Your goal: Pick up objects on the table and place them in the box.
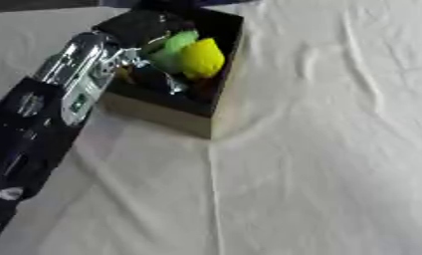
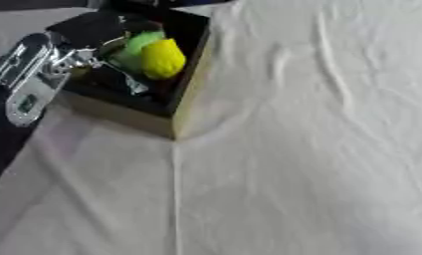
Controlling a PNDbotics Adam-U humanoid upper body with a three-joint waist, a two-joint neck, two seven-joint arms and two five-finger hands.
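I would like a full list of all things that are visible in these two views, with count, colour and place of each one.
Box: one, dark inside with tan outer walls, upper left on the table.
Yellow object: one, yellow, rounded, inside the box.
Green object: one, green, inside the box, left of the yellow one.
Tablecloth: one, white, wrinkled, covering the table.
Left arm: one, black and silver, coming in from the left.
Left hand: one, silver, over the box beside the green object; its fingers are not clear.
Right hand: not in view.
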